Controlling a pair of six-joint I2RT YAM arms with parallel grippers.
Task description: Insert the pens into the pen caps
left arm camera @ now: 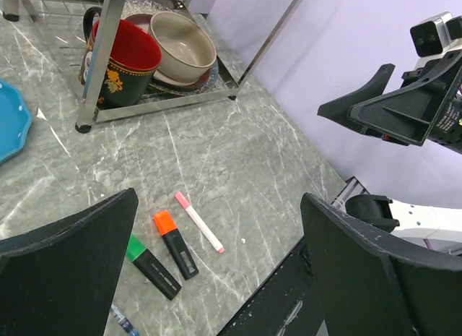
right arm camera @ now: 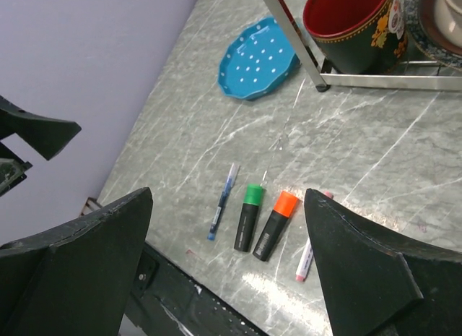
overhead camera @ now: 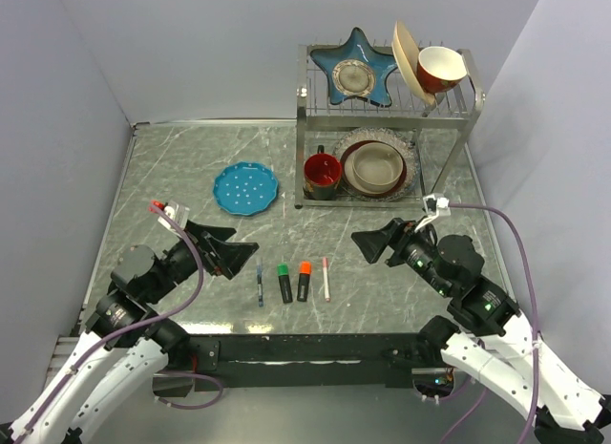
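Left gripper point(overhead camera: 239, 252): jaws spread wide, nothing between them, at 9 o'clock of the pens.
Right gripper point(overhead camera: 368, 243): jaws wide apart, holding nothing, at 3 o'clock of the pens.
Pens: four lie side by side on the table point(overhead camera: 191, 158) towards its 6 o'clock edge, between the grippers; from 9 to 3 o'clock they are the blue pen point(overhead camera: 260, 284), green marker point(overhead camera: 284, 285), orange marker point(overhead camera: 304, 284) and white pen point(overhead camera: 326, 281).
Caps: the green cap point(overhead camera: 283, 270), orange cap point(overhead camera: 305, 267) and pink cap point(overhead camera: 325, 263) sit on their pens' 12 o'clock ends; the blue pen's cap is too small to tell.
Blue plate point(overhead camera: 246, 188): flat at 11 o'clock of the pens.
Rack point(overhead camera: 382, 116): at 1 o'clock.
Lower shelf: mug point(overhead camera: 323, 172) beside a beige bowl point(overhead camera: 374, 167) stacked on plates.
Upper shelf: star dish point(overhead camera: 358, 70), cream plate point(overhead camera: 409, 52), red bowl point(overhead camera: 441, 67).
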